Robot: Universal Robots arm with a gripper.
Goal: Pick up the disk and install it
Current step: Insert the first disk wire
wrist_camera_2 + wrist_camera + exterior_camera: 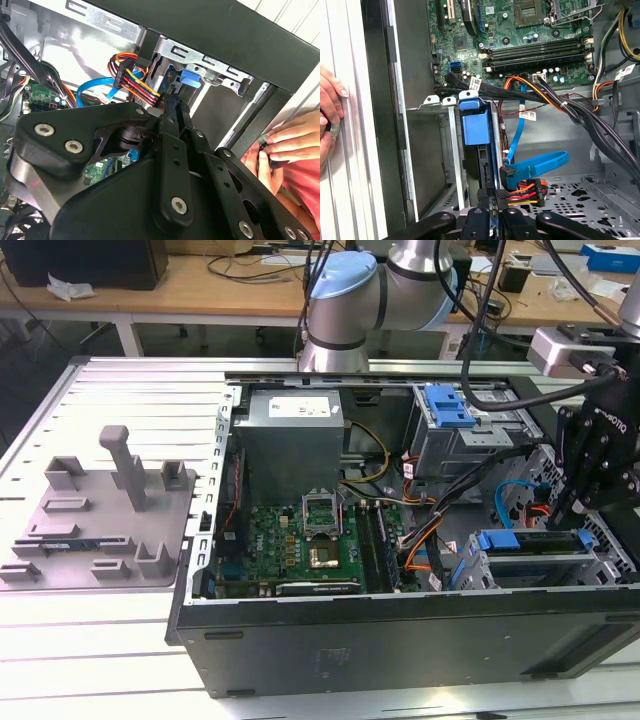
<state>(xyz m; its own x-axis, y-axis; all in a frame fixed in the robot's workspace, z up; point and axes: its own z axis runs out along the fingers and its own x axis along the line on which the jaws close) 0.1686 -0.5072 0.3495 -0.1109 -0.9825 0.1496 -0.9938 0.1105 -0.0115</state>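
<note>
In the drive cage [603, 568] at the PC case's [400, 645] corner, low on the exterior view's right, the disk [530, 540] sits on edge w/ blue rail up. Gripper [568, 518] is at its end, fingers [176, 117] pressed nearly together.

The arm [345, 295] rises at the far side of the scene, its blue-capped joint bent over toward the exterior view's right. From there the black gripper [566, 515] hangs at the far right of that view, pointing steeply down and tilted slightly toward the left. Its jaws stand drawn together, tips nearly meeting. In the second wrist view the fingers [171, 150] run side by side and taper to a narrow point. In the first wrist view their tips sit close together.
</note>
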